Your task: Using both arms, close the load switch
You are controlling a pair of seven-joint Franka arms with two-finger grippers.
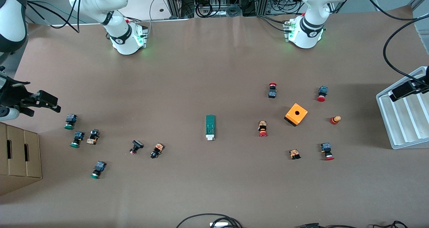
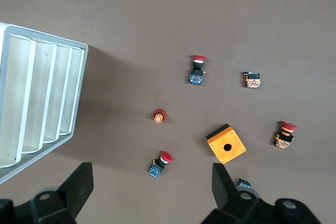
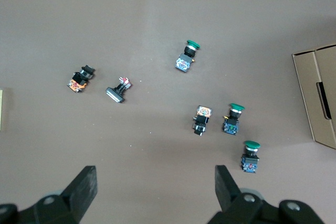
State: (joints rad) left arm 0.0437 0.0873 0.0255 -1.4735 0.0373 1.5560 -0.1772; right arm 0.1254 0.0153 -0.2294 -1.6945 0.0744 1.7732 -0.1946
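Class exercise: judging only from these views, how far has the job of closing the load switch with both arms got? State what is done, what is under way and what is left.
Done: nothing visible. The load switch lies alone mid-table, untouched. Under way: little; the right tool hangs open over the green-capped buttons, the left tool open above the red-capped buttons near the orange box. Left: both arms must reach the switch and close it.
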